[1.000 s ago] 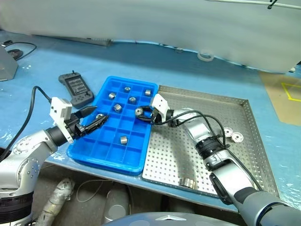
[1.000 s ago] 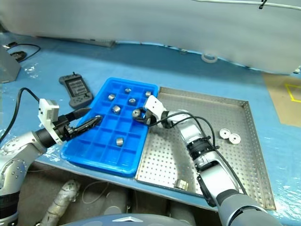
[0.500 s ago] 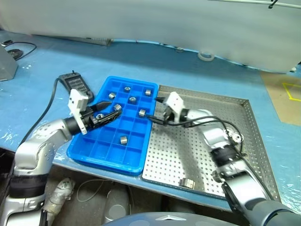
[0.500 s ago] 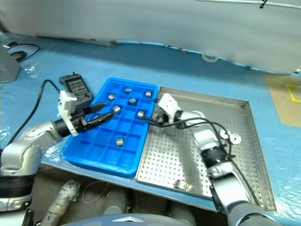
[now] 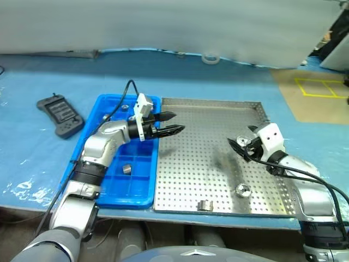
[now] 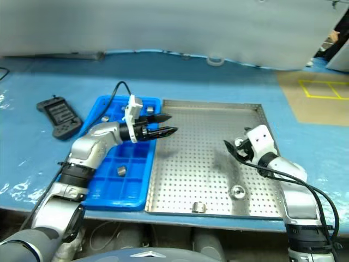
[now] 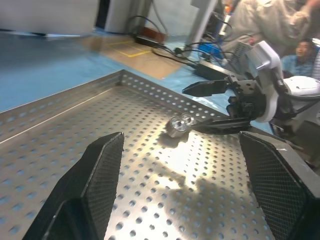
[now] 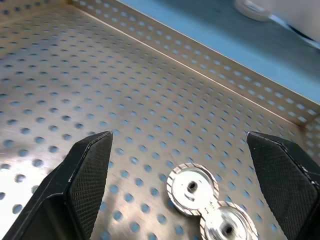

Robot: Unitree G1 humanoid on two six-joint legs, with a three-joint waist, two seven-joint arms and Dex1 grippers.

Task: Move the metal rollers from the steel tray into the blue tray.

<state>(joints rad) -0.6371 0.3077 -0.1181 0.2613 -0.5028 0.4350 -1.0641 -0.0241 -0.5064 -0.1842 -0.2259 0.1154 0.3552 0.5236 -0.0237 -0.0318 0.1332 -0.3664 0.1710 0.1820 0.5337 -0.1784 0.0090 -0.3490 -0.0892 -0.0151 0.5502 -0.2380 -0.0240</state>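
Right gripper [image 5: 240, 146] open and empty above two rollers [image 8: 205, 205] on the steel tray [image 5: 212, 109], probably lining up a pick. Left gripper [image 5: 173, 123] open, empty, beside the blue tray [image 5: 112, 194].

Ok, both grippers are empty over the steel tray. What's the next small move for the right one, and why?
Probably ease the right gripper down over the nearer of the two ridged silver pieces and close. Its jaws stand open, the pieces lie side by side on the steel tray just ahead of it, and it holds nothing.
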